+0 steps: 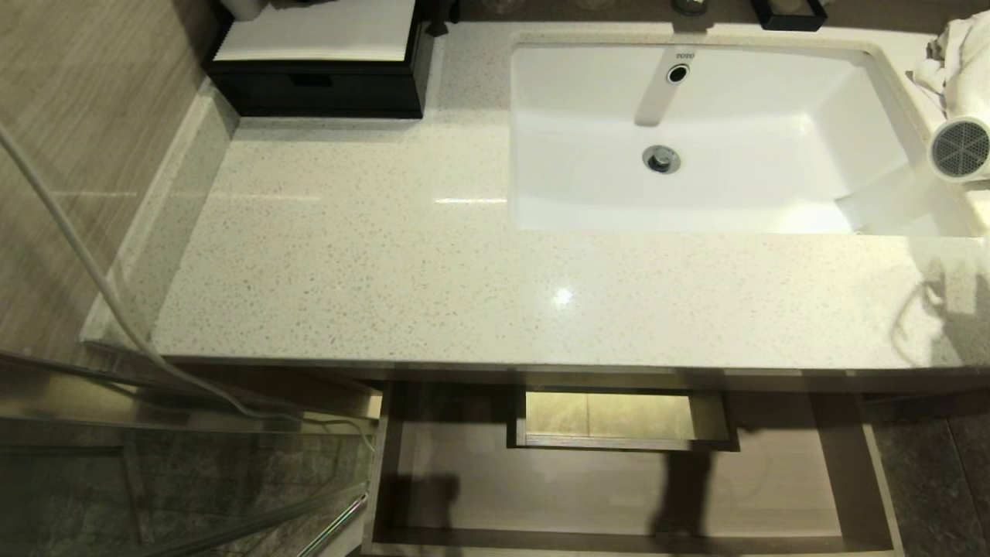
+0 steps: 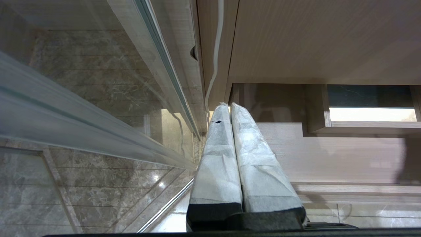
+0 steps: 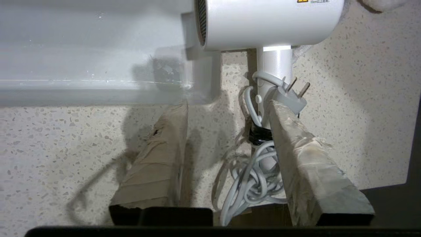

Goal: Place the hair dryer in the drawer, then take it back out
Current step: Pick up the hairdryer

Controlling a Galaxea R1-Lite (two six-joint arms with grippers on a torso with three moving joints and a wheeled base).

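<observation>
- One white plastic hair dryer (image 1: 961,147) is seen on the speckled stone tabletop (image 1: 433,286).
- One wide wood-grain drawer (image 1: 611,495) is pulled open.
- Right hand (image 3: 227,108) is held spread; left hand (image 2: 227,107) is closed, empty.

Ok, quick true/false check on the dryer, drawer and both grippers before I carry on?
1. The hair dryer lies inside the drawer. False: it sits on the counter right of the sink.
2. The drawer is pulled open. True.
3. The right gripper is shut on the dryer's barrel. False: its fingers are apart, near the handle.
4. The left gripper is shut. True.
5. The dryer's cord is bundled by its handle. True.
</observation>
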